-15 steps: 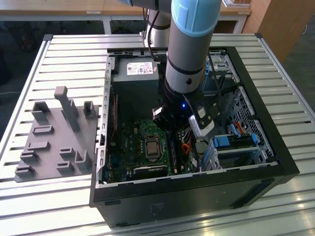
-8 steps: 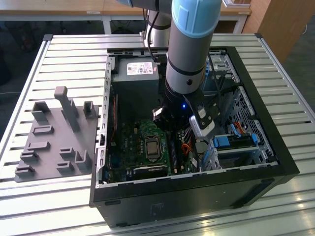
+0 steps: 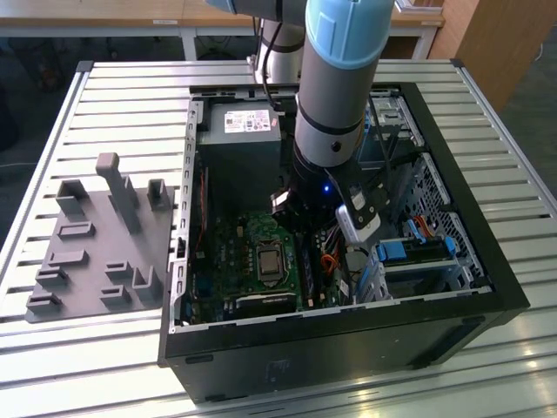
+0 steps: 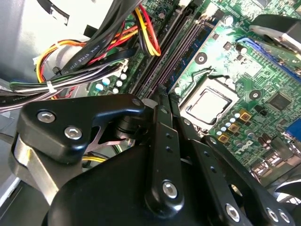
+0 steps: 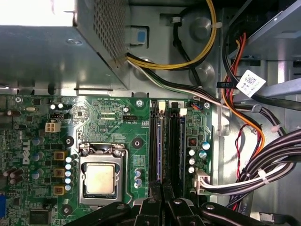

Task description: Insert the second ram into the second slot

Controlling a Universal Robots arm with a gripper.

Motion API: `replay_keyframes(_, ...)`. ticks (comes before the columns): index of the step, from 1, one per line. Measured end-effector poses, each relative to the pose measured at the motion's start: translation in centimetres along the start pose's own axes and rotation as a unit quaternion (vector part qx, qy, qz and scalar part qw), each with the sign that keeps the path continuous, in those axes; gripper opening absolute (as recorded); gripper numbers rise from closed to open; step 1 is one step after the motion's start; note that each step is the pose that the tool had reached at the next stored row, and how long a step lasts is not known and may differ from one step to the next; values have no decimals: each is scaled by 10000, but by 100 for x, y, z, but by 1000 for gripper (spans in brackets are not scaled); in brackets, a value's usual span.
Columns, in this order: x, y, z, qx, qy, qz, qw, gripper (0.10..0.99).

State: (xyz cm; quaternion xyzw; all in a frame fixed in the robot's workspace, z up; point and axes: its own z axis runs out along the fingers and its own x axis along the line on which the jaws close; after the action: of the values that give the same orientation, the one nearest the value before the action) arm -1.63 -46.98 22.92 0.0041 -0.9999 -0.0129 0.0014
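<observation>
My gripper (image 5: 162,192) hangs low inside the open computer case (image 3: 487,261), over the memory slots beside the processor socket (image 5: 100,179). Its two black fingers stand almost together, astride the second ram (image 5: 161,146). The ram's thin blue top edge runs along the slot nearer the socket and passes between the fingertips. In the second wrist view the gripper (image 4: 164,96) lines up with that same ram (image 4: 184,51). Another blue-edged stick (image 5: 181,146) stands in the neighbouring slot, on the cable side. In the exterior view the arm (image 3: 335,78) hides the fingers.
Bundles of black and coloured cables (image 5: 263,165) run close beside the slots. The metal power supply box (image 3: 239,131) fills the case's far left corner. Blue drive-bay clips (image 3: 409,252) sit toward the exterior view's right. A grey fixture plate (image 3: 96,244) lies on the slatted table beside the case.
</observation>
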Motion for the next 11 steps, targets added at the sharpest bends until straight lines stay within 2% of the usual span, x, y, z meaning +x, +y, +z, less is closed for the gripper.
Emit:
replay_keyframes(6, -5, 3, 18, -9, 1, 0, 10000, 129)
replay_keyframes(11, -5, 4, 28, -43, 0, 0, 10000, 129)
